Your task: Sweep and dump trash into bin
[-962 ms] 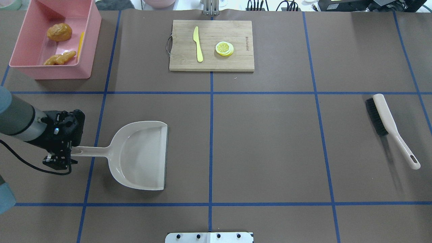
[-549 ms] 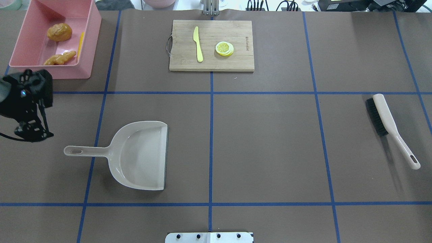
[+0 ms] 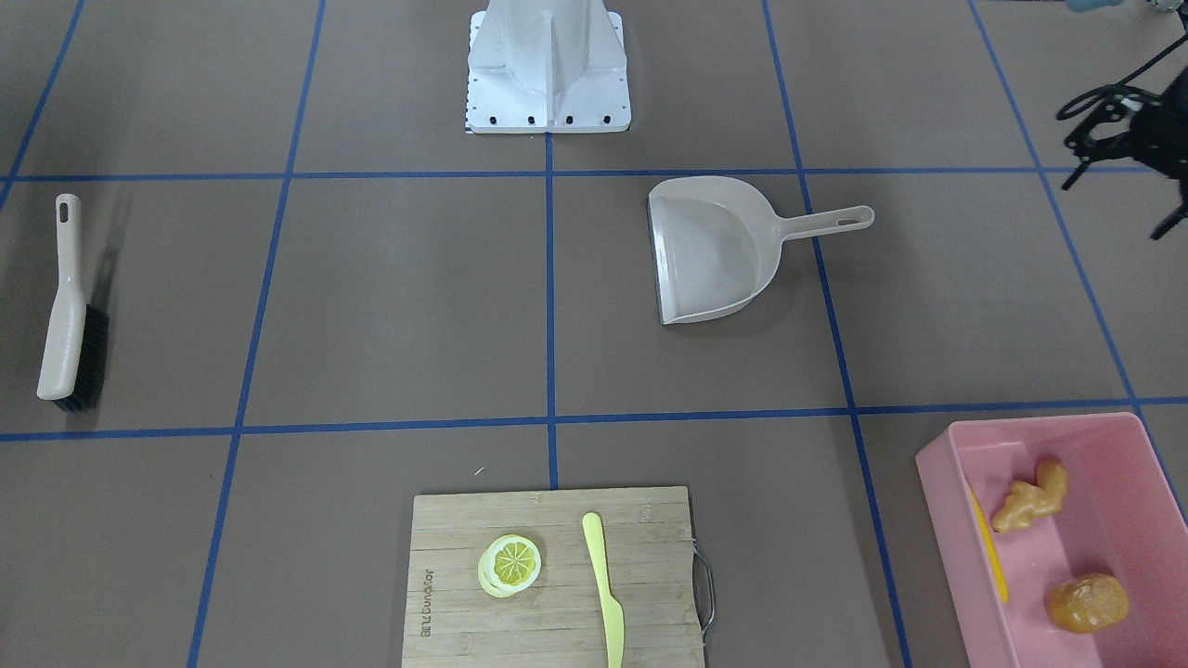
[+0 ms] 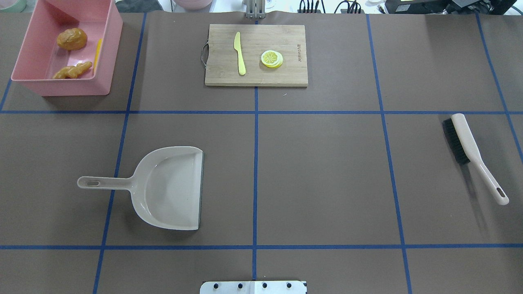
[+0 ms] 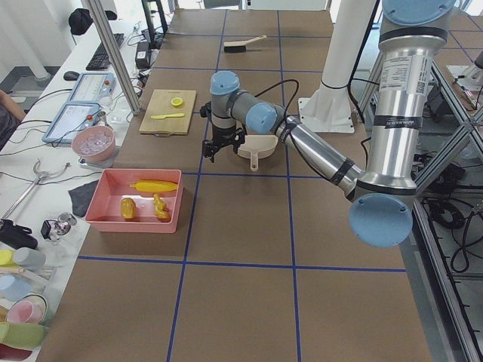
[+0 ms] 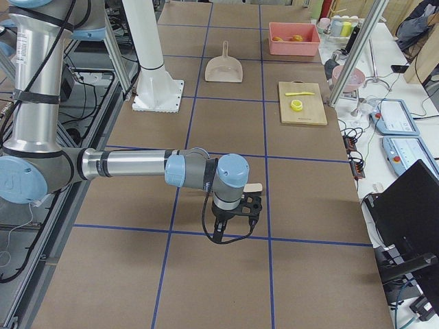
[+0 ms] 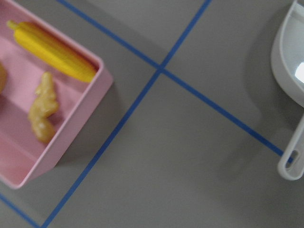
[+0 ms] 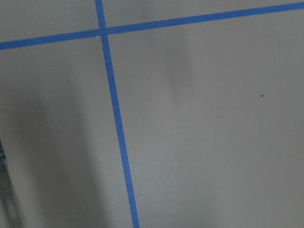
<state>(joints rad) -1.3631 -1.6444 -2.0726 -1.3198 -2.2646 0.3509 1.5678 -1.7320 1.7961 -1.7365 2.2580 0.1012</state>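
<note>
The pink bin [image 4: 108,49] stands at the far left corner and holds the orange-brown potato [image 4: 72,38], the tan ginger root [image 4: 72,70] and the yellow corn cob [image 4: 98,53]. The left wrist view shows the bin [image 7: 71,128] with corn [image 7: 52,50] and ginger [image 7: 43,109]. My left gripper [image 3: 1109,199] hovers open and empty above the table, between the bin and the dustpan handle, outside the overhead view. My right gripper [image 6: 233,223] shows only in the exterior right view, and it is open.
The beige dustpan [image 4: 171,188] lies empty on the table, handle pointing left. A beige brush [image 4: 470,151] lies at the right. A wooden cutting board [image 4: 255,77] at the back holds a yellow knife [image 4: 239,53] and a lemon slice [image 4: 271,58].
My left gripper rose from above the dustpan handle and moved toward the bin, then left the overhead view at its left edge. The dustpan has stayed put.
</note>
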